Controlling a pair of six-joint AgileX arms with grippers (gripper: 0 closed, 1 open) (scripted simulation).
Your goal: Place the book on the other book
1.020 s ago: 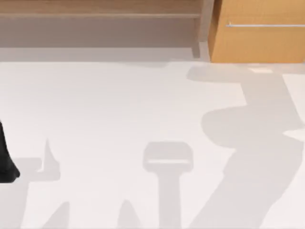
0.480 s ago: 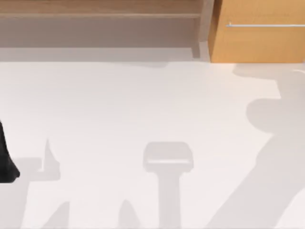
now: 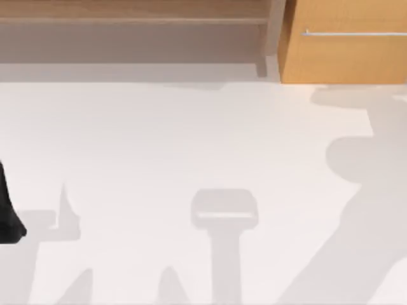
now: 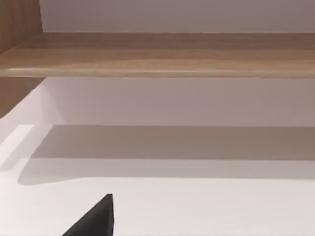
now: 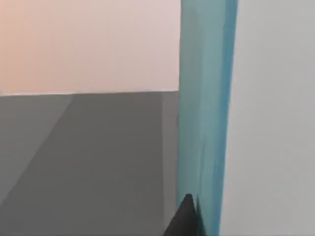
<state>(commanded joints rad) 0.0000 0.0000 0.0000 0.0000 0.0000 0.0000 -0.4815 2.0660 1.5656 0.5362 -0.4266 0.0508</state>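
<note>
over the white table (image 3: 159, 140), at its right side, the big soft shadow of our right arm has slid from mid-table toward the right edge and has barely shifted in the last half second, so we judge the carry is slowing. from the right wrist, the thin teal book (image 5: 206, 113) stands on edge against a dark fingertip (image 5: 187, 216); we cannot tell if it is clamped. our left arm (image 3: 7, 216) stays parked at the left edge, its fingers' state unclear.
</note>
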